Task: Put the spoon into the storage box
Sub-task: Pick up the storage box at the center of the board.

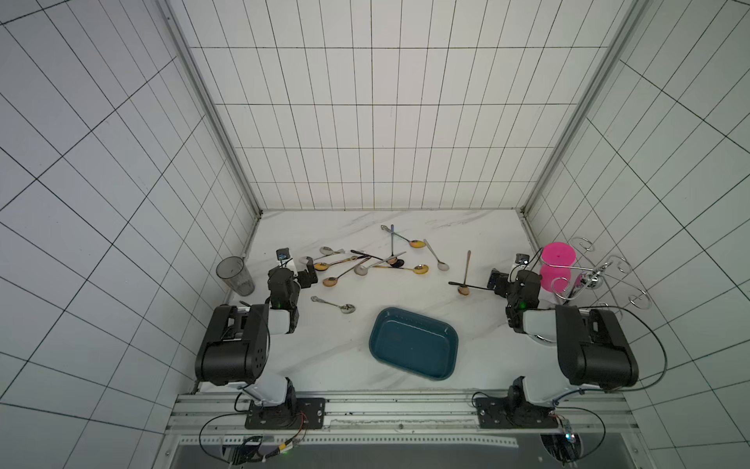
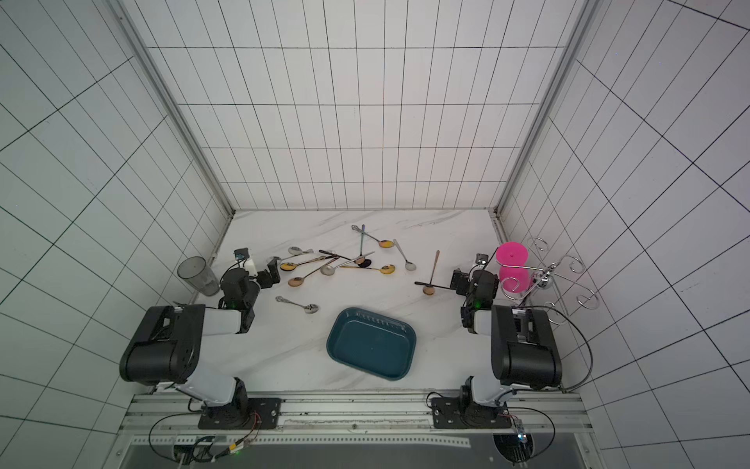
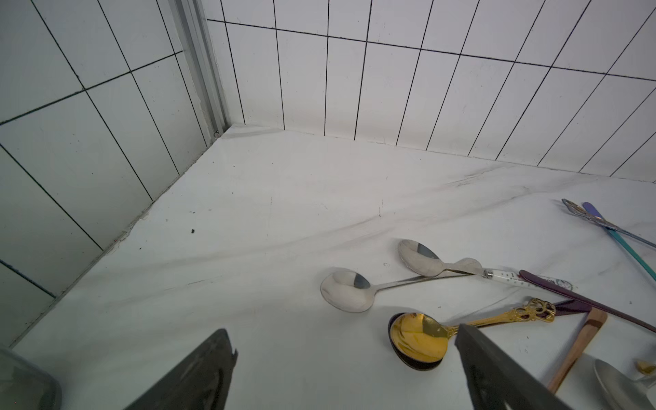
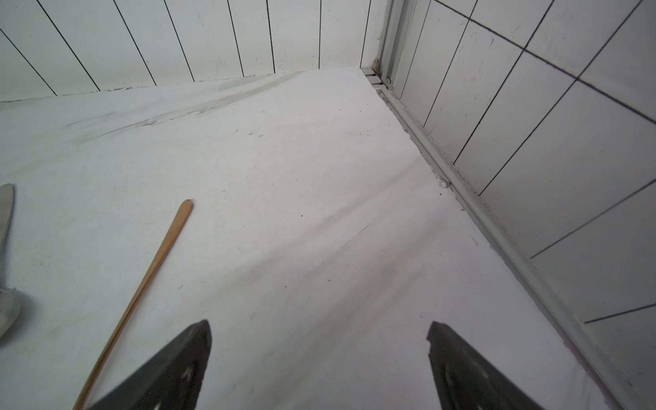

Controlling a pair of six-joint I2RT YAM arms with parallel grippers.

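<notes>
Storage box (image 1: 414, 345) nearest in both top views, on counter (image 1: 324, 357) between the arms, long axis crosswise.
Left wrist: left end effector (image 3: 344, 332) wide; gold spoon (image 3: 419, 337) bowl just beside one finger (image 3: 490, 365), handle pointing away.
Right wrist: right end effector (image 4: 317, 325) wide; wooden spoon (image 4: 145, 284) alongside, handle toward back wall (image 4: 177, 35).

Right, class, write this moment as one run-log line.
stage: nothing picked yet | storage box: empty | spoons: loose on table | left gripper: open, empty | right gripper: open, empty
</notes>
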